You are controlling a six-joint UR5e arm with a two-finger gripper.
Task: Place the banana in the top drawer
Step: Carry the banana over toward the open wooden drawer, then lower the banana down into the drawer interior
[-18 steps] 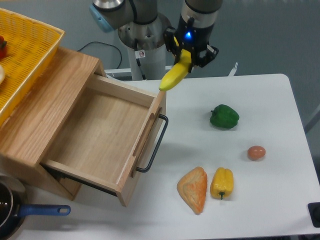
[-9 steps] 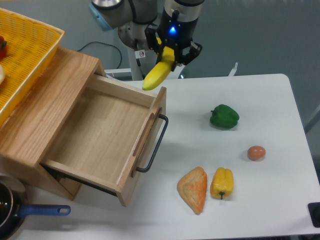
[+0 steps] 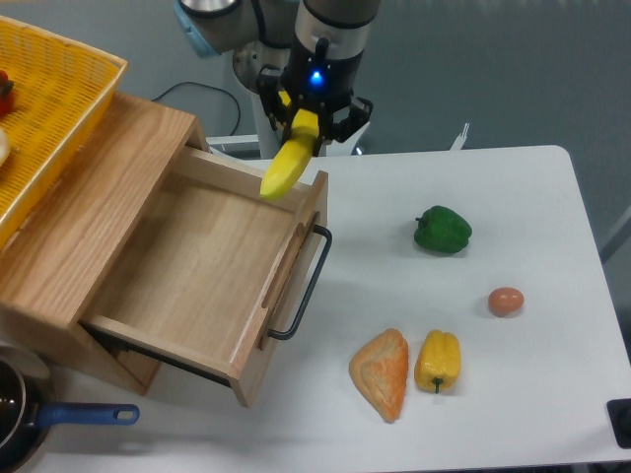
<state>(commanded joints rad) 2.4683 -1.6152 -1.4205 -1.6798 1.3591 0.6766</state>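
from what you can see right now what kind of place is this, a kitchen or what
Probably a robot lab staged as a mock kitchen: a bare white table holds a wooden cabinet with its top drawer open, and the gripper carries a banana above it.

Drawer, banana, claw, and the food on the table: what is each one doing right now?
top drawer: pulled open, nothing inside.
banana: held in the air, over the drawer's back corner.
claw: shut on the banana.
green pepper, egg, yellow pepper, bread: lying on the table.

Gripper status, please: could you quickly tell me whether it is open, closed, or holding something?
Gripper: closed on the banana, above the top drawer.
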